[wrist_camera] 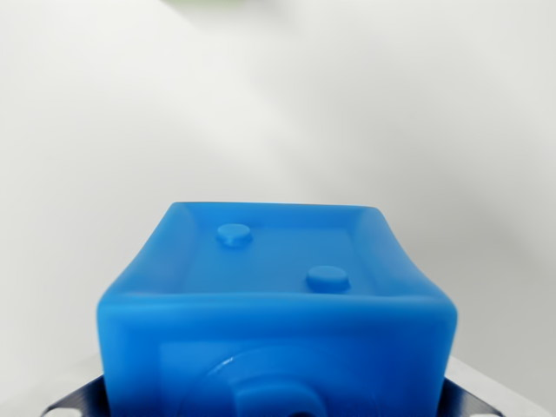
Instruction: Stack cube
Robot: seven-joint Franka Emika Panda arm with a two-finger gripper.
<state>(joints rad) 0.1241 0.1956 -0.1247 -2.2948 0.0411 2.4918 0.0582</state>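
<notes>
**blue cube close under the wrist camera**

a blue cube [278, 304] fills the lower middle of the wrist view, very close to the lens. its upper face is a shallow sunken panel with a raised rim, and two small round studs stand on it, one toward the wrist view's left and farther back, one toward the wrist view's right and nearer. the face turned to the camera shows part of a raised ring, cut off by the bottom edge of the picture. grey metal parts of the claw [486, 395] peek out at the bottom corners on both sides of the cube, just beside its walls. the fingertips are hidden, so i cannot tell whether the claw is pinching the cube or spread apart. behind the cube lies a plain white surface [278, 113], softly out of focus. a blurred green patch [208, 3] touches the top edge, too unclear to identify.
</notes>
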